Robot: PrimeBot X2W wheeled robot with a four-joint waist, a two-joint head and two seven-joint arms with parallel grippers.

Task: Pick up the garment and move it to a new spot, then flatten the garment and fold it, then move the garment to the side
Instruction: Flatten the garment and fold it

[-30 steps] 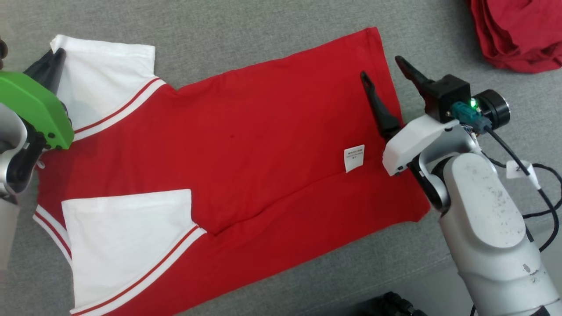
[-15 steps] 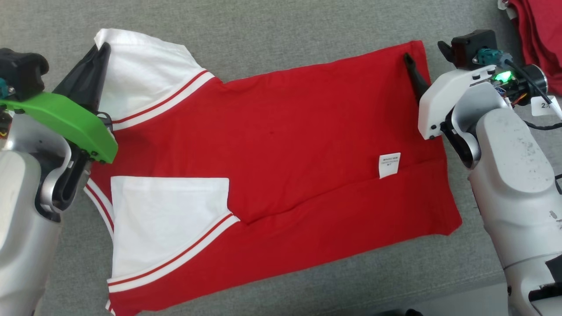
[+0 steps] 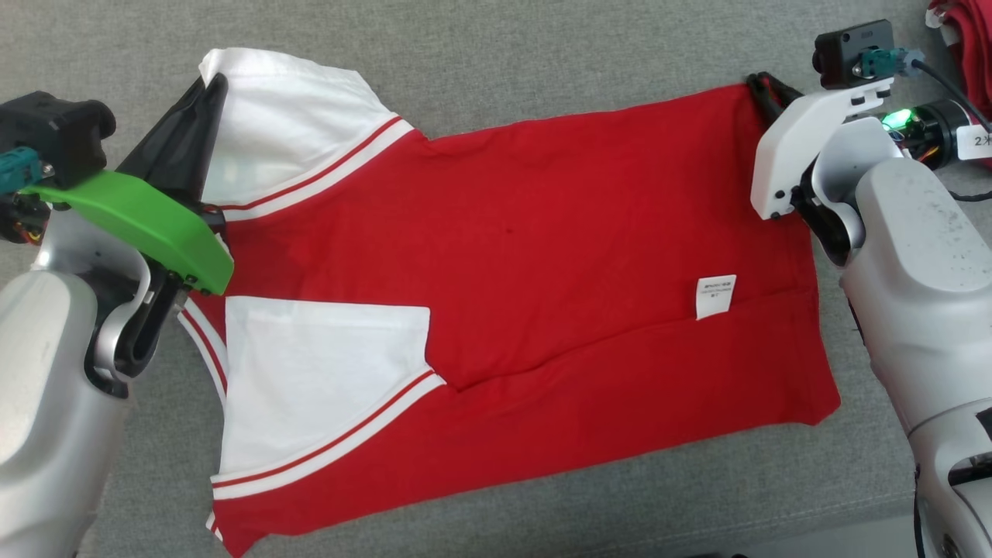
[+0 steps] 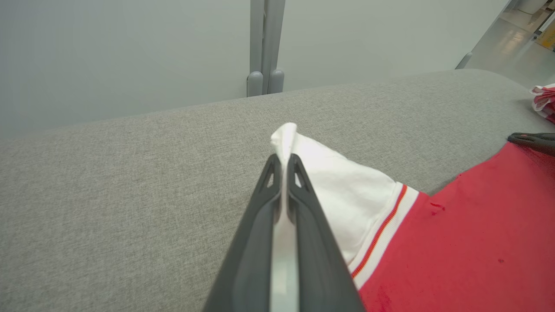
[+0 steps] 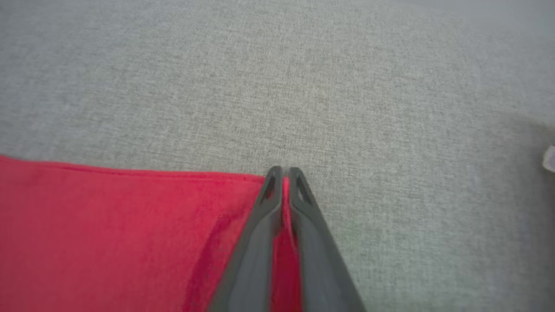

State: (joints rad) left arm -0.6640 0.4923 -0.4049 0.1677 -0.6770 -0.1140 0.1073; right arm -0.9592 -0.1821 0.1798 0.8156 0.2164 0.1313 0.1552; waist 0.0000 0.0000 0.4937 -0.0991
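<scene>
The red shirt (image 3: 542, 256) lies flat on the grey worktop (image 3: 496, 46). The left claw (image 4: 284, 159) pinches the tip of a white sleeve (image 4: 347, 190). The right claw (image 5: 284, 172) pinches the far red corner. Holding both far ends should let the robot fold the shirt evenly.

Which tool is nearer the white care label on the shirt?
Right. The right tool pinches the hem corner beyond the label; the left tool grips the white sleeve at the opposite end.
</scene>
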